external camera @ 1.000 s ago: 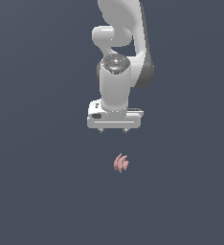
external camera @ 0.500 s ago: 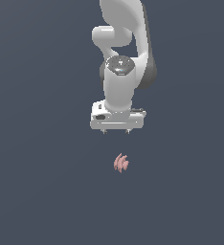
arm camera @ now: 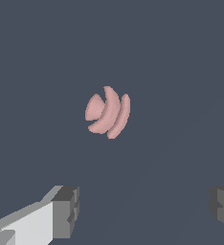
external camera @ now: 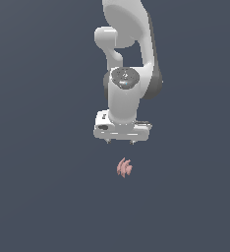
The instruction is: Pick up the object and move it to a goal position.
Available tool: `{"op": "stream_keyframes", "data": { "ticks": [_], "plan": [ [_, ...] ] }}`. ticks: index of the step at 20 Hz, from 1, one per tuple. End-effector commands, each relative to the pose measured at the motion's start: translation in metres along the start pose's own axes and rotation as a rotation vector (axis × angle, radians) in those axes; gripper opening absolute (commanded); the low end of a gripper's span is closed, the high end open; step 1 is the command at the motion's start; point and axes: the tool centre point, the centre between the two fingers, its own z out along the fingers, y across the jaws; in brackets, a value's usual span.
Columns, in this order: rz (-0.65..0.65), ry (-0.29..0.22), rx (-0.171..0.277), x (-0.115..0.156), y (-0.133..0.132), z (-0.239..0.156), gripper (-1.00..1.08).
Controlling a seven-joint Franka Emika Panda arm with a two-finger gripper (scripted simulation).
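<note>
Flat dark grey-blue ground (external camera: 43, 197) fills both views from edge to edge, with no seam or marking on it.

Biggest of what stands out is the white arm (external camera: 129, 54), coming down from the upper edge of the exterior view in thick rounded segments with darker grey at the joints. It ends in a broad white wrist block set crosswise, and under that block hangs the claw (external camera: 120, 141), whose two short tips just poke out below the block in the exterior view.

From the wrist view the claw (arm camera: 145, 210) is spread wide: one grey finger pad (arm camera: 66, 210) sits on a white finger at one side, the other grey pad at the far side, and bare ground shows across the whole gap between them. Nothing is between the pads.

Smallest is the object (external camera: 124, 168), a pinkish-red lump of curved, rib-like lobes. It lies on the ground, apart from the claw and just below it in the exterior view, untouched. In the wrist view the object (arm camera: 108, 112) shows ahead of the pads, not between them.
</note>
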Motion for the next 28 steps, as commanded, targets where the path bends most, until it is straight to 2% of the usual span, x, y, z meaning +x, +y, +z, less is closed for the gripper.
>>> {"op": "stream_keyframes", "data": {
  "ticks": [1,15,28],
  "plan": [
    [0.046,-0.002,0.002,0.008,-0.003,0.007,1.0],
    [0.328,-0.012,0.004,0.053,-0.021,0.056,1.0],
    [0.377,-0.015,0.003,0.06,-0.025,0.07,1.0]
  ]
}}
